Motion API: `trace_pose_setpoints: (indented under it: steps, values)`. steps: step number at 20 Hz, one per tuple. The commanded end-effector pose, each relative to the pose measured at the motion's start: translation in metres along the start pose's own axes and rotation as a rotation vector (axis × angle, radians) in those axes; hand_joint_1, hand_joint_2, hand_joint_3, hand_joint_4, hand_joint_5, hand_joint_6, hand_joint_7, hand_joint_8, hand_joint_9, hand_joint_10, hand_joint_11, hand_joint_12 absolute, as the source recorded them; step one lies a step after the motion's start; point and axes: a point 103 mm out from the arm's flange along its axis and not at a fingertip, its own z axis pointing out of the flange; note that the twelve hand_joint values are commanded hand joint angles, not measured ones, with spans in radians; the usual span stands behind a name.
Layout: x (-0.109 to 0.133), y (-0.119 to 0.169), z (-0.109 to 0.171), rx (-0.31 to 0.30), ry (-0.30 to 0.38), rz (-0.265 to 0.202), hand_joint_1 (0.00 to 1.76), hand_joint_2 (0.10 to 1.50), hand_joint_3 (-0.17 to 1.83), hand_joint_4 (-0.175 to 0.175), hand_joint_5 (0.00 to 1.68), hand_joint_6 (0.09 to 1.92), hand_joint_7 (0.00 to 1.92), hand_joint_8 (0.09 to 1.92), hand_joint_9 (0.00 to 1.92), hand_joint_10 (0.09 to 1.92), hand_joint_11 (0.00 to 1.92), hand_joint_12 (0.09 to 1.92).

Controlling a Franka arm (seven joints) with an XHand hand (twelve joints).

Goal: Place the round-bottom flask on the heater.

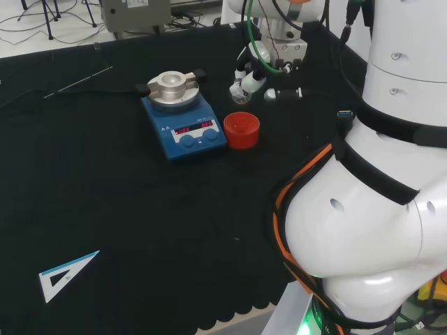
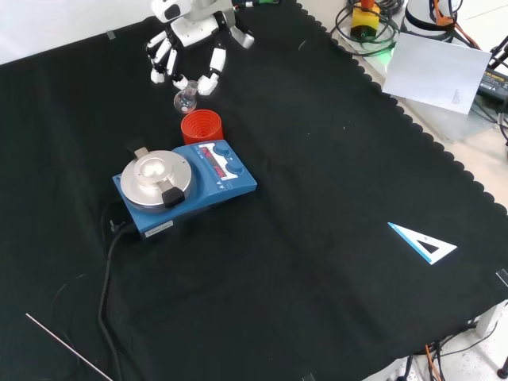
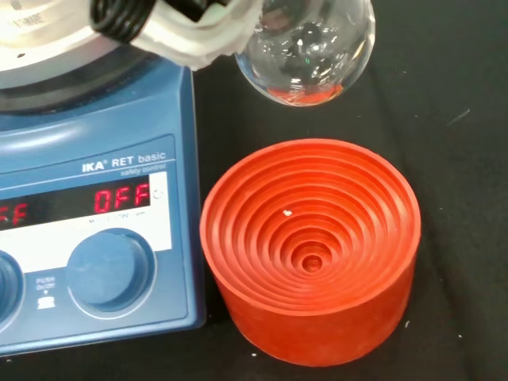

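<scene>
The robot hand (image 2: 190, 44) has its fingers curled round the glass flask (image 2: 186, 100), holding it clear above its red stand (image 2: 201, 127), near the worktop's far edge, ready to carry across to the heater (image 2: 182, 184).

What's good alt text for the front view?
The hand holds a clear round-bottom flask just above a red ribbed stand near the top of a black cloth. A blue heater with a round metal top sits beside the stand; a set square lies at right.
</scene>
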Motion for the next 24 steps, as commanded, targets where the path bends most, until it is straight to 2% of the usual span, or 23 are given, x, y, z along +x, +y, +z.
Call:
trace_pose_setpoints:
  steps: [1,6,14,15,18,24]
  values:
    - [0.006,0.001,-0.003,0.008,-0.006,-0.01,1.03,0.76,0.74,0.175,1.0,1.18,0.42,0.53,0.56,0.54,0.15,1.33]
    - [0.018,0.009,-0.013,0.01,-0.009,-0.028,1.03,0.75,0.74,0.175,1.0,1.18,0.42,0.53,0.56,0.54,0.15,1.33]
    - [0.055,0.034,-0.044,0.009,-0.001,-0.081,1.03,0.75,0.75,0.175,1.0,1.18,0.42,0.53,0.56,0.54,0.16,1.33]
    - [0.072,0.034,-0.045,0.01,-0.009,-0.089,1.03,0.75,0.75,0.175,1.0,1.19,0.42,0.53,0.56,0.54,0.16,1.33]
    - [0.09,0.041,-0.049,0.013,-0.004,-0.11,1.03,0.75,0.75,0.175,1.0,1.19,0.41,0.53,0.56,0.54,0.16,1.33]
    - [0.094,0.064,-0.056,0.03,0.012,-0.134,1.03,0.74,0.77,0.175,1.0,1.19,0.41,0.53,0.55,0.55,0.17,1.33]
